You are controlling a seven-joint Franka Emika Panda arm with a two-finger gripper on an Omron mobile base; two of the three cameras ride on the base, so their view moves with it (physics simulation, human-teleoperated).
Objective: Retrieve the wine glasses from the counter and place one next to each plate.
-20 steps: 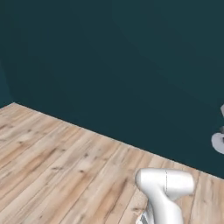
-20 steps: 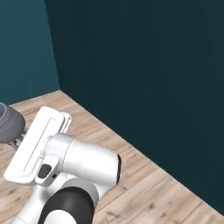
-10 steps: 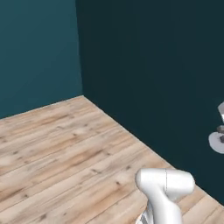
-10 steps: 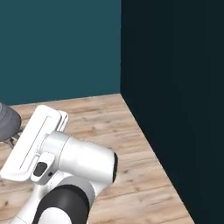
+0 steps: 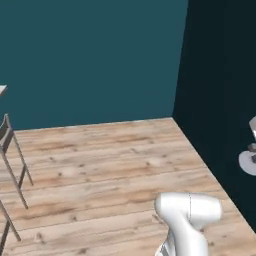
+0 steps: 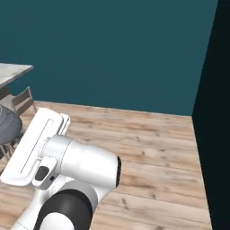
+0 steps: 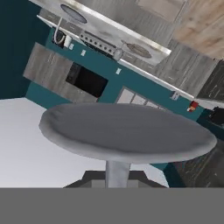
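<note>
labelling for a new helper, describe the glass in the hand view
In the hand view, before the tilted teal kitchen wall, a wide grey disc spans the middle. That is the wine glass, foot-first. Alone there, it has a thin stem, running down into the pincer.

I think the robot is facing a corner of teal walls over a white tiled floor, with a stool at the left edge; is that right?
Not quite. The floor is light wooden planks, not white tiles, as the left base view shows. The rest holds: the teal walls meet in a corner, and the stool stands at the left edge.
</note>
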